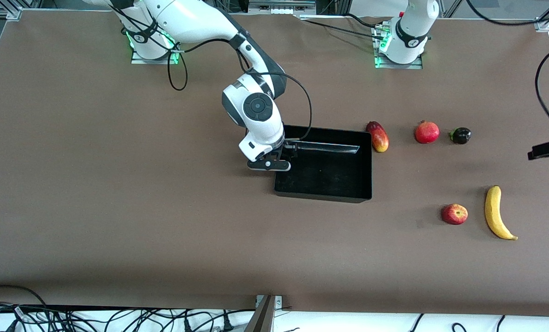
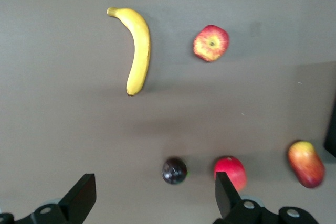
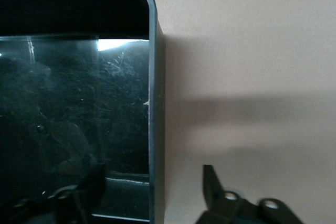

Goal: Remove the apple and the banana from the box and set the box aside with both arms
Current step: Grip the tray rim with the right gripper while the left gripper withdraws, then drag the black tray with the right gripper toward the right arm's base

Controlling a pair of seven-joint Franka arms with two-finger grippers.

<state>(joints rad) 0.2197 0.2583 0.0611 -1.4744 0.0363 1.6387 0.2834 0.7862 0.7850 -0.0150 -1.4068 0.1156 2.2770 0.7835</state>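
Front view first: the right arm reaches out from its base and bends down so the right tool (image 1: pixel 281 159) sits at the wall of the black tray (image 1: pixel 343 197), on the side toward the right arm's end of the tabletop (image 1: pixel 117 207). I can't tell from here how its fingers are set. The left arm stays mostly out of frame, with just a bit of the left tool (image 1: pixel 548 150) poking in at the edge, over the left arm's end of the tabletop. The apple (image 1: pixel 454 214) and banana (image 1: pixel 496 213) lie side by side, well apart from the tray and nearer the camera than the mango (image 1: pixel 378 136), pomegranate (image 1: pixel 427 132) and a small dark fruit (image 1: pixel 460 135).

Left wrist view: the left tool (image 2: pixel 152 192) has its fingers (image 2: pixel 81 195) wide apart and holds nothing. The banana (image 2: pixel 137 48) and apple (image 2: pixel 211 42) lie on bare tabletop below it, untouched.

Right wrist view: the right tool (image 3: pixel 152 192) is spread, straddling the tray (image 3: pixel 153 77) wall. One finger (image 3: pixel 212 187) is outside and the other is inside the tray, not closed on it.
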